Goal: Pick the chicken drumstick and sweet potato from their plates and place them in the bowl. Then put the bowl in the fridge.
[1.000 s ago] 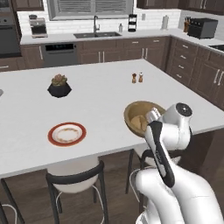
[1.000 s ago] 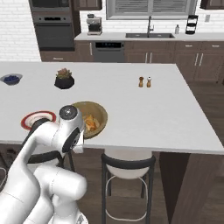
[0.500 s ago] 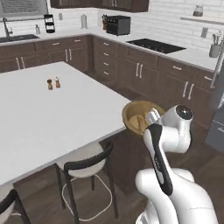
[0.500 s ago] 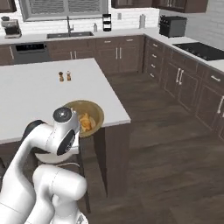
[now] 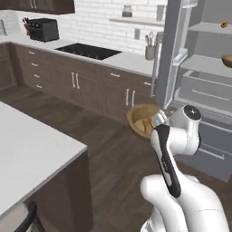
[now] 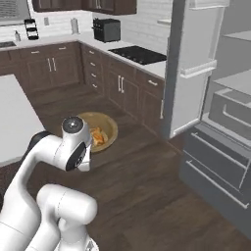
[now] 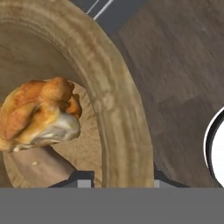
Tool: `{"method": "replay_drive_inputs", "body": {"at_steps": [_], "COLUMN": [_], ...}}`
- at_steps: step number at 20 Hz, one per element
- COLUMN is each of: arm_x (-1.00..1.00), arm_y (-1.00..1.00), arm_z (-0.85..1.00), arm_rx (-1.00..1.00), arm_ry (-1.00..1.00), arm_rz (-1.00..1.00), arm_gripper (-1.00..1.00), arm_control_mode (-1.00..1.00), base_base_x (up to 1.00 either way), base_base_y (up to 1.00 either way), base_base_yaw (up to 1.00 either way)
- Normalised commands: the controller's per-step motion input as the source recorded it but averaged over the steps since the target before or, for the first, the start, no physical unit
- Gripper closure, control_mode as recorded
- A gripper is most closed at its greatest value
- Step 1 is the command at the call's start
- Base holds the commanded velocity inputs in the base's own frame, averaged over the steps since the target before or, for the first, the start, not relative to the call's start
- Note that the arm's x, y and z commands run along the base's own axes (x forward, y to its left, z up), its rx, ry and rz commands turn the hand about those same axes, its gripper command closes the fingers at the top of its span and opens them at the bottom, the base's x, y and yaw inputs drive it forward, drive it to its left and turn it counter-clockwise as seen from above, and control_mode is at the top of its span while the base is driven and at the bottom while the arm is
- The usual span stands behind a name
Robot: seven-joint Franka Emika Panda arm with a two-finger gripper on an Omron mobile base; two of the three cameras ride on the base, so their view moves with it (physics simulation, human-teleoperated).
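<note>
The two dark fingertips [image 7: 81, 178] of the white arm's gripper [image 7: 118, 178] straddle the near wall of the round, deep, tan-brown wooden bowl [image 7: 120, 109]; one tip sits inside the rim and one outside, so the jaws are clamped on the rim. Only the tops of the tips show above the bottom edge of the hand view.

Just inside the jaws, on the bowl floor, lies the golden-brown chicken drumstick [image 7: 39, 111]. The dull brown sweet potato runs toward the inner fingertip and is partly hidden at the bottom. The sweet potato is smooth, the drumstick orange and lumpy; in the right base view an orange patch shows in the bowl beside the wrist.

In the left base view the arm's wrist hides the near part of the bowl [image 5: 144, 120], which hangs clear above the dark wooden floor [image 5: 113, 149].

Beyond the jaws stands the tall grey steel fridge [image 5: 199, 86], door open, pale shelves and drawers exposed. Its right side is cut off. Small items on its shelves are too small to identify.
</note>
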Motion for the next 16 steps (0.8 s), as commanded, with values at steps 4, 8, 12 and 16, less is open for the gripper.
{"method": "replay_drive_inputs", "body": {"at_steps": [4,8,12,16], "arm_x": [0.00,0.00,0.00,0.00], "arm_y": [0.00,0.00,0.00,0.00], "arm_z": [0.00,0.00,0.00,0.00], "arm_rx": [0.00,0.00,0.00,0.00], "arm_ry": [0.00,0.00,0.00,0.00], "arm_rz": [0.00,0.00,0.00,0.00], "arm_gripper": [1.00,1.00,1.00,1.00], "arm_control_mode": [1.00,1.00,1.00,1.00], "base_base_x": [0.99,1.00,1.00,0.90], "base_base_y": [-0.92,-0.56,-0.37,0.24], "base_base_yaw": [-0.43,-0.47,-0.51,-0.40]}}
